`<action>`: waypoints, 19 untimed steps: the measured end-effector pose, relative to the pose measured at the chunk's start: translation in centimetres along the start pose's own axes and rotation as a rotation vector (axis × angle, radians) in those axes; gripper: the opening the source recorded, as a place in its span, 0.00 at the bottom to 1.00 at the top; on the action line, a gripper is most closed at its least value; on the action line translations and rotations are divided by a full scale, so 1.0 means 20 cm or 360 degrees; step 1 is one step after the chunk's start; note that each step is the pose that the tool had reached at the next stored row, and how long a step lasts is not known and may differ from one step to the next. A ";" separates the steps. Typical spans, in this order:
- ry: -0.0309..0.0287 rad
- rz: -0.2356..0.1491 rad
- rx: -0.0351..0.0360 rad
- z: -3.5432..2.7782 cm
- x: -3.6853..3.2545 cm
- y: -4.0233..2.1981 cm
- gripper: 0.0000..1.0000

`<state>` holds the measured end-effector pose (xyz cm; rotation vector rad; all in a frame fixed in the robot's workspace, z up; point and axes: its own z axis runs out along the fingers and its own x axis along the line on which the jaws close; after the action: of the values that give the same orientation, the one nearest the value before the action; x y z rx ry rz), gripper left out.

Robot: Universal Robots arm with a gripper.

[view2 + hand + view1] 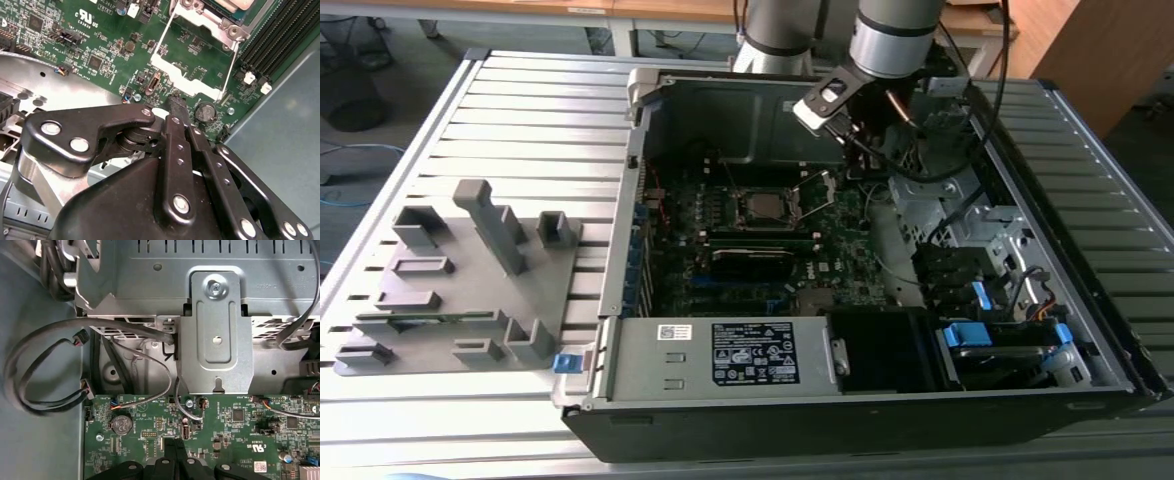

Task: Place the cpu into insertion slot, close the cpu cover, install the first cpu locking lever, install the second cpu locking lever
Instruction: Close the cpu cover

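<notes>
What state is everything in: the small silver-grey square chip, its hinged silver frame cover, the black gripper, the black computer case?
Small silver-grey square cpu: lying in the dark, silver-rimmed insertion slot.
Hinged silver-frame cpu cover: swung open, off the slot.
Black gripper: shut, empty, over the green motherboard.
Black computer case: lying flat, side open.

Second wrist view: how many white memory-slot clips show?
2. One white clip and the other white clip sit side by side at the ends of the black memory slots. More may lie beyond the picture's edge.

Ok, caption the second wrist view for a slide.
Shut gripper over the green motherboard, tips beside the open cpu cover.
</notes>
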<state>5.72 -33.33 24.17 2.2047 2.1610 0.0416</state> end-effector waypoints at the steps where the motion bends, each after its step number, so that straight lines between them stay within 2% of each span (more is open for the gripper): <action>1: -0.00001 0.0000 0.0000 0.005 0.000 0.000 0.11; 9: -0.00014 0.0000 0.0000 0.024 0.002 -0.011 0.11; 19: -0.00046 0.0000 0.0000 0.025 0.004 -0.029 0.11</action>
<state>5.18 -33.24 23.63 2.2034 2.1595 0.0384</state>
